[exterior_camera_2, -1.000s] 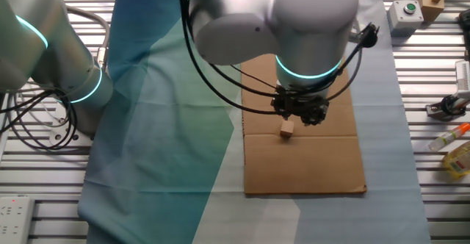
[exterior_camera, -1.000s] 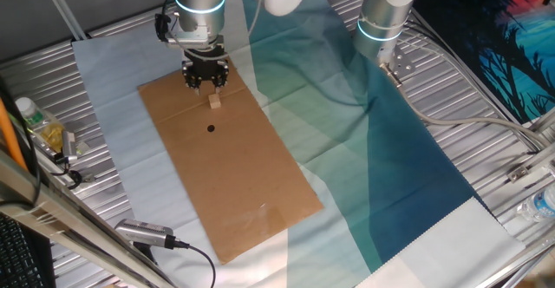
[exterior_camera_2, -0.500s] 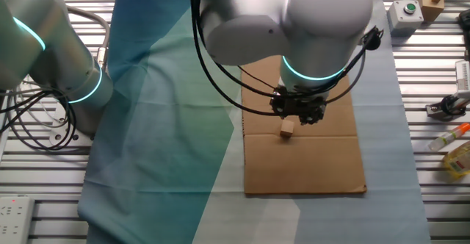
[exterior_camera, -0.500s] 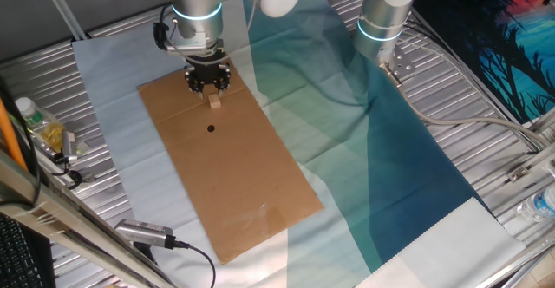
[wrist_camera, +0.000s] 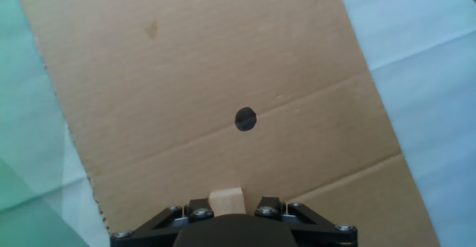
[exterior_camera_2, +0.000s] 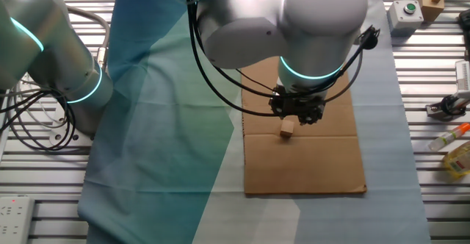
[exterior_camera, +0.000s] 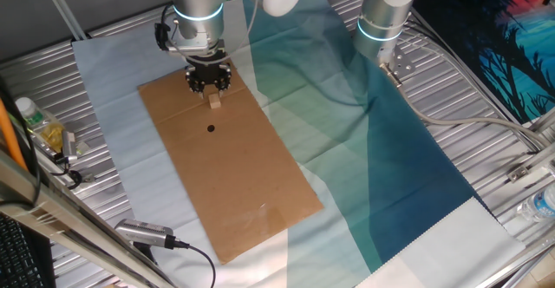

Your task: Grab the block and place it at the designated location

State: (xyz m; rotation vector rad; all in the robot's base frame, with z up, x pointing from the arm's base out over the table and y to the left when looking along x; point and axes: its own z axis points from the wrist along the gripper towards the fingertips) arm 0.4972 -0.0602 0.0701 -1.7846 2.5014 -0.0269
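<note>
The block is a small tan wooden cube resting on the brown cardboard. It also shows in the other fixed view and at the bottom of the hand view. My gripper hovers low over the cardboard just behind the block, with its jaws open and empty. In the hand view the block sits between the two finger bases. The designated location, a black dot, lies a short way beyond the block on the cardboard, and shows in the hand view. In the other fixed view the arm hides the dot.
A teal cloth borders the cardboard on one side, and pale cloth on the other. A second robot arm stands at the back. Bottles and small items lie on the slatted table's edge.
My gripper has dropped slightly toward the cardboard behind the block. The block has not moved.
</note>
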